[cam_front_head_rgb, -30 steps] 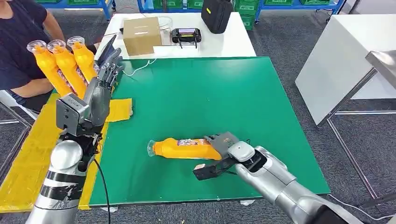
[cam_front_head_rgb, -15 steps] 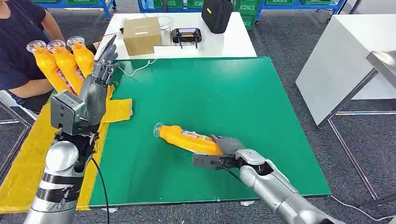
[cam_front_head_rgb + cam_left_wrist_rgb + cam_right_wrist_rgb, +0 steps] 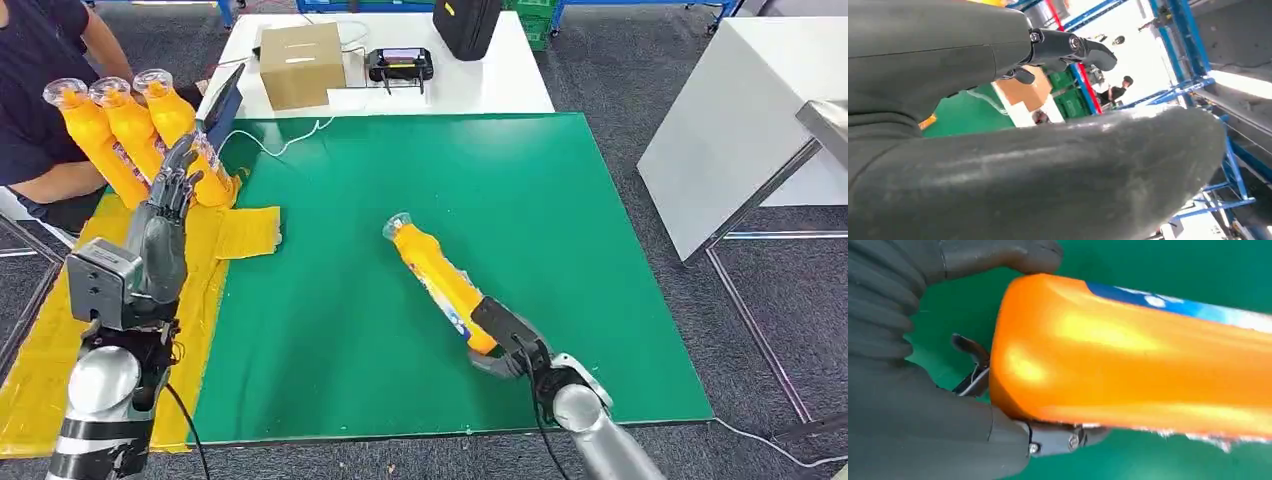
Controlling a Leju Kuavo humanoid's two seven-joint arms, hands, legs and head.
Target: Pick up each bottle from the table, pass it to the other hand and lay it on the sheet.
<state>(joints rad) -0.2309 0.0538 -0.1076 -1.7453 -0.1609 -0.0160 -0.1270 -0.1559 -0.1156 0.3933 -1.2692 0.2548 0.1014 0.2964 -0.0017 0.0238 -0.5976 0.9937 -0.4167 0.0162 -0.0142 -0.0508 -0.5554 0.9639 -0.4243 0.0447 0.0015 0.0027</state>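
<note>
Head view: bottle (image 3: 437, 276) held by its base in the right hand (image 3: 512, 340), lying at a slant on the green table (image 3: 560, 200), cap end toward the sheet (image 3: 60, 330). Left hand (image 3: 160, 225) raised beside the three bottles (image 3: 130, 135) on that sheet, fingers (image 3: 176, 172) spread, holding nothing.

Left wrist view: thumb and dark fingers apart.

Right wrist view: fingers wrapped round the base. Probably smooth, stiff plastic, full and nose-heavy; best taken at mid-body near the label.

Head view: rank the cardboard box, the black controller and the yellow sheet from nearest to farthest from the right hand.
From the right hand:
1. Yellow sheet, along the table's left edge.
2. Black controller, on the white table behind.
3. Cardboard box, left of the controller; close to it in distance, so this order is tentative.
</note>
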